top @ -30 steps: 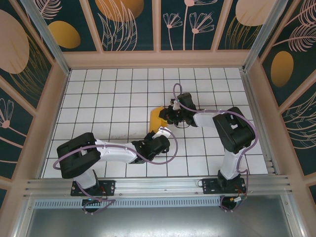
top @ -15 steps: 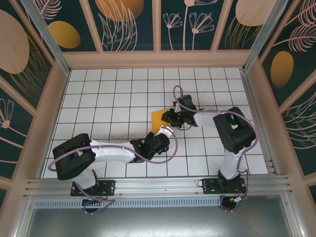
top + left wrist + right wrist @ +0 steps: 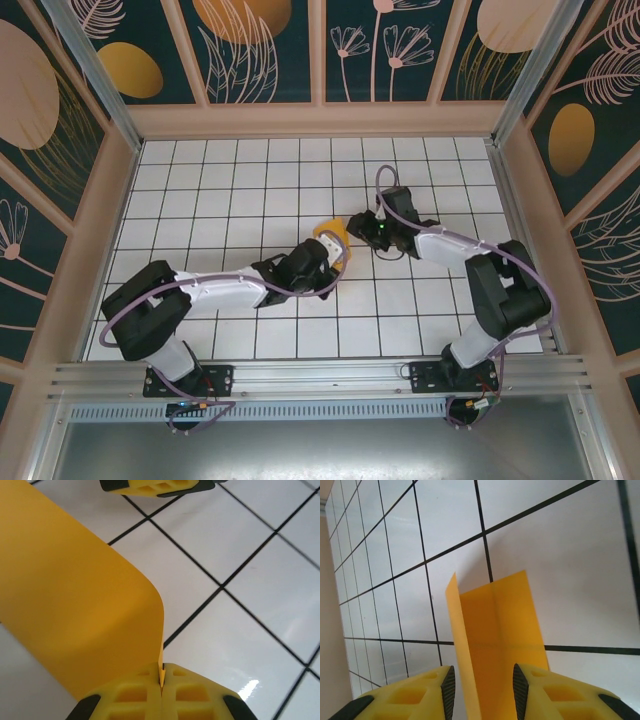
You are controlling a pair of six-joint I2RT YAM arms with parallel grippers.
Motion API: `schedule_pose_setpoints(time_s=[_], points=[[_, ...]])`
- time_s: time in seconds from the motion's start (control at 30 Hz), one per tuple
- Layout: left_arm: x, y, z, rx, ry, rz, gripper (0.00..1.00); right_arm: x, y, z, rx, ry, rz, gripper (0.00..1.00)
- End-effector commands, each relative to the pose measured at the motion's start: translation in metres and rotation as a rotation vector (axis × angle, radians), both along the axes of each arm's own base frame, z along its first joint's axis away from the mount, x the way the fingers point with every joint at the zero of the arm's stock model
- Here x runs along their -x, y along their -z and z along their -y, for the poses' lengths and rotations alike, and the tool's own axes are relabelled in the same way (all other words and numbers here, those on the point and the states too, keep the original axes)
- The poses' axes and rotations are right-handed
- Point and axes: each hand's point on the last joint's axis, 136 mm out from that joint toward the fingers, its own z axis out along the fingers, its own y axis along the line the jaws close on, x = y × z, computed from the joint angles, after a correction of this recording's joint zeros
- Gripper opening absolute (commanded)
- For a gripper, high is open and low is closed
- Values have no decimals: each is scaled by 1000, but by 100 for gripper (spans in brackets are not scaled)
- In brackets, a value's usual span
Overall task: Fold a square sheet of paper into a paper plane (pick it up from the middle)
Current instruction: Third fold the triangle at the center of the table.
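While the left hand (image 3: pixel 161 682) is clamping the sheet of paper (image 3: pixel 332 236) | right hand (image 3: pixel 483 682), at its 3 o'clock, is straddling it, open.

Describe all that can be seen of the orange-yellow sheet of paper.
The square sheet of paper is thin, plain orange-yellow and unmarked. It is not flat: it bows in a smooth curve above the white tiled table. The left gripper is shut on one edge of it. In the right wrist view it shows an upright crease and stands between the spread fingers of the right gripper.
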Motion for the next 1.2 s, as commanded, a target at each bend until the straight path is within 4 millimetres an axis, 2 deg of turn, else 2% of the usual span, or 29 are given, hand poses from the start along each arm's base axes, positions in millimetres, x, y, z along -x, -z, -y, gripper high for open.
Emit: schedule_pose_setpoints(time_s=[0.0,0.17,0.3,0.37,0.6,0.83,1.17], points=[[15,-4,14,128,84,-113,5,3,-12,5,-6,9,45,37],[14,-1,10,176,105,-183,7,6,-27,-12,-102,-67,81,24],[11,4,7,165,98,-191,6,7,-25,-19,-125,-101,74,18],[9,7,4,160,91,-199,6,5,-19,-21,-117,-113,48,11],[5,5,-3,179,77,-219,7,4,-11,-33,-141,-171,20,11],[6,11,-3,157,91,-244,8,-6,10,-41,-118,-191,-31,12],[6,23,-3,150,95,-304,10,-5,66,-32,28,-235,-117,12]])
